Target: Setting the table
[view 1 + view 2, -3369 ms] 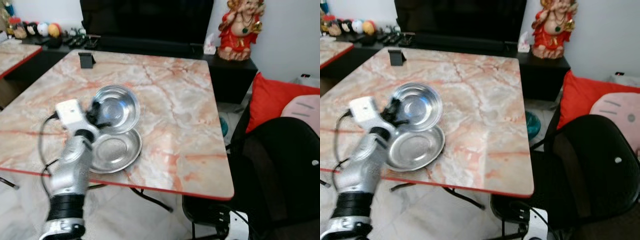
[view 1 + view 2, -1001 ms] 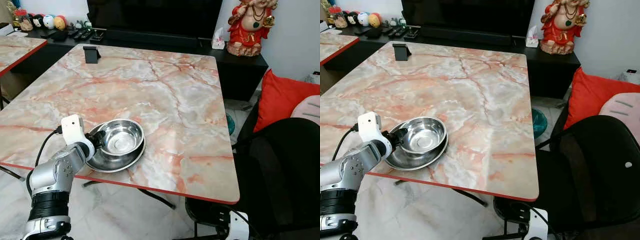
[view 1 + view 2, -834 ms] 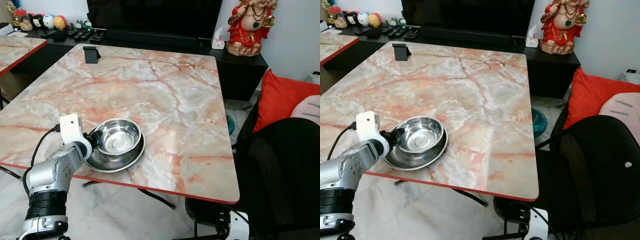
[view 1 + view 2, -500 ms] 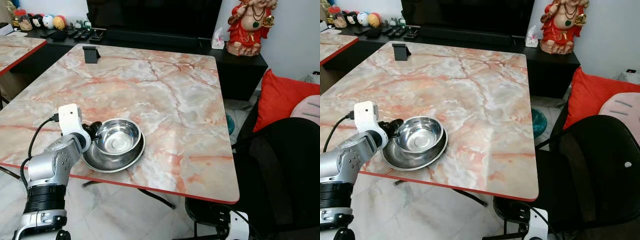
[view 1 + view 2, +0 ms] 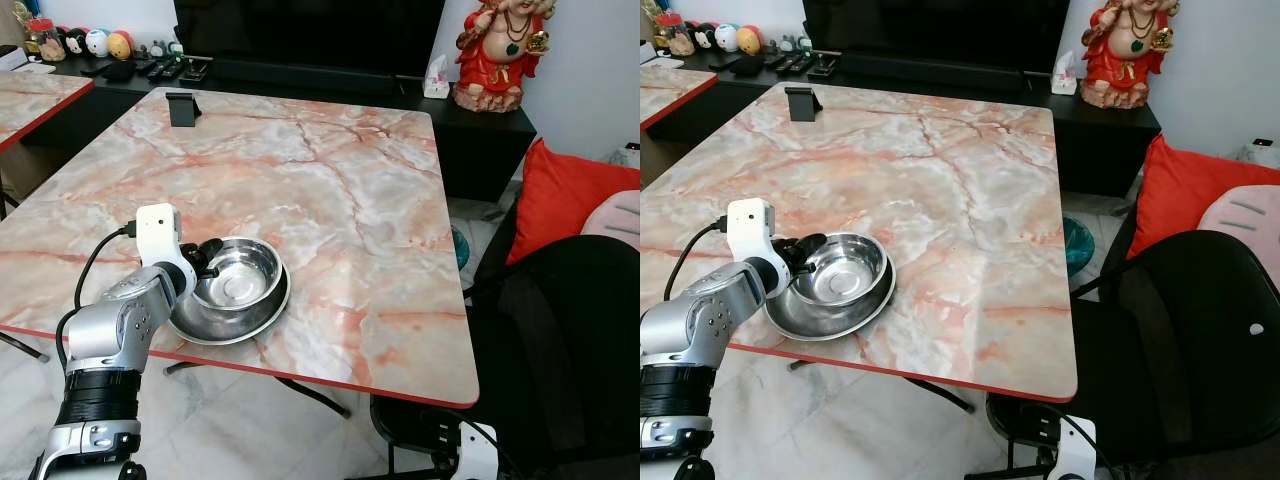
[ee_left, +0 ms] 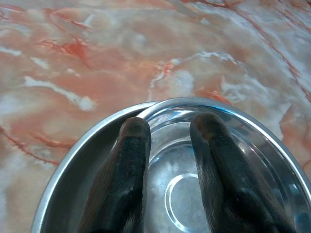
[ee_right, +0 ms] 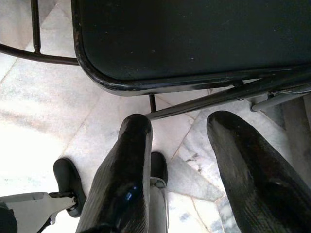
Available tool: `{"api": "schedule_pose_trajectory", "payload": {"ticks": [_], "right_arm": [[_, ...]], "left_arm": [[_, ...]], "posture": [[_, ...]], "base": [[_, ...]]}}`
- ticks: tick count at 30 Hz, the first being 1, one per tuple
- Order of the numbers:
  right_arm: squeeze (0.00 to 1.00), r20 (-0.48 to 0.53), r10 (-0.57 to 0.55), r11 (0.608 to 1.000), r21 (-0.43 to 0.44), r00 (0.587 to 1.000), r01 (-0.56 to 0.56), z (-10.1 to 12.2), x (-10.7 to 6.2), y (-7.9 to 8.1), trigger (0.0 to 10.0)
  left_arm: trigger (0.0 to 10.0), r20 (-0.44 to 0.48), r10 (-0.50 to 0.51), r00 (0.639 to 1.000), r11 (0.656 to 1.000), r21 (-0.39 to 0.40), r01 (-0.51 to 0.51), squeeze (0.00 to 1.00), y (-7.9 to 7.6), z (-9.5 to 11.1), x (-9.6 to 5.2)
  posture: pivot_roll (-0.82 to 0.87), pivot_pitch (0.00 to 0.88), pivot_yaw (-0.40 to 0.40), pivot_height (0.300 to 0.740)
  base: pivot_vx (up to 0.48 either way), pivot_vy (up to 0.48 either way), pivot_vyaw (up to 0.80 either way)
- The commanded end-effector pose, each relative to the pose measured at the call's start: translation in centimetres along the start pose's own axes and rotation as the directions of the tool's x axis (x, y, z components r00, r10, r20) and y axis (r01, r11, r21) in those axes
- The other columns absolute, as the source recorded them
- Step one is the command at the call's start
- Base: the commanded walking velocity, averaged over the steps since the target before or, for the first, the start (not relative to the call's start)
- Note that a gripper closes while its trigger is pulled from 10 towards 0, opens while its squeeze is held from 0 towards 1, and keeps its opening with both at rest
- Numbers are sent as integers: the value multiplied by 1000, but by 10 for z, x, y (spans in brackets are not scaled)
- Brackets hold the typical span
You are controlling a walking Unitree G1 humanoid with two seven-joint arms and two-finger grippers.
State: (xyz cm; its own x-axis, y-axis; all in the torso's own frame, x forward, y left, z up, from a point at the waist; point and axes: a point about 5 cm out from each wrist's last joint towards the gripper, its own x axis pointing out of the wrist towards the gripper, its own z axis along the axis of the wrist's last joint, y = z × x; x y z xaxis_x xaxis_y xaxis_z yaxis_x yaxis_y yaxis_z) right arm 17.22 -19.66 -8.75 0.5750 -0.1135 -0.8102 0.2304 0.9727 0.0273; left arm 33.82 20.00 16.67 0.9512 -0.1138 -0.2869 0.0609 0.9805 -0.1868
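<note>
A: Starting from the left eye view, what is showing?

B: A steel bowl (image 5: 238,280) is sitting nested in a wider steel plate (image 5: 262,317) near the front edge of the marble table (image 5: 330,200). The left gripper (image 5: 205,258) is reaching over the rim on the left side. A black phone stand (image 5: 182,108) is standing at the far corner.

A: Is the right eye view adding anything?

B: Same scene. The gripper's black fingers (image 5: 800,247) are lying at the bowl's rim, and a black chair (image 5: 1200,330) is standing off to the right with a red cushion (image 5: 1170,190) behind it.

A: And the left wrist view?

B: That settles the grip. The two fingers are standing apart with a clear gap, the right one over the bowl's inside, the left one over its rim, clamping nothing. The bowl's rim (image 6: 204,104) is overlapping the plate's rim (image 6: 82,143) at the far side.

A: The right wrist view?

B: The right gripper (image 7: 177,131) is hanging idle by the floor, fingers spread, looking at the top of the chair's seat and floor tiles (image 7: 43,116).

A: How far along is the table setting?

B: I would judge one place as begun: plate down, bowl set in it, gripper apparently free of it. No cutlery, cups or further places are lying on the table, so most seems left.

A: Anything hard to make out?

B: In the head views the arm is covering the plate's near-left rim, so I cannot tell whether a fingertip is touching metal. The second table at the far left is cut off.
</note>
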Motion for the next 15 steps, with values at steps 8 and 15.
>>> {"api": "schedule_pose_trajectory", "payload": {"ticks": [8, 15], "right_arm": [[0, -6, -10, 1000, 16, 1000, 10, 0, 0, -2, 10000], [0, -6, -11, 1000, 15, 1000, 11, 0, 0, -3, 10000]], "left_arm": [[10000, -64, -30, 997, 999, 18, 32, 0, -5, -10, 0], [10000, -73, -7, 997, 1000, 0, 7, 0, -3, -12, 0]], "posture": [[65, 0, -47, 740], [62, 0, -48, 740]], "base": [[0, 0, 0], [0, 0, 0]]}}
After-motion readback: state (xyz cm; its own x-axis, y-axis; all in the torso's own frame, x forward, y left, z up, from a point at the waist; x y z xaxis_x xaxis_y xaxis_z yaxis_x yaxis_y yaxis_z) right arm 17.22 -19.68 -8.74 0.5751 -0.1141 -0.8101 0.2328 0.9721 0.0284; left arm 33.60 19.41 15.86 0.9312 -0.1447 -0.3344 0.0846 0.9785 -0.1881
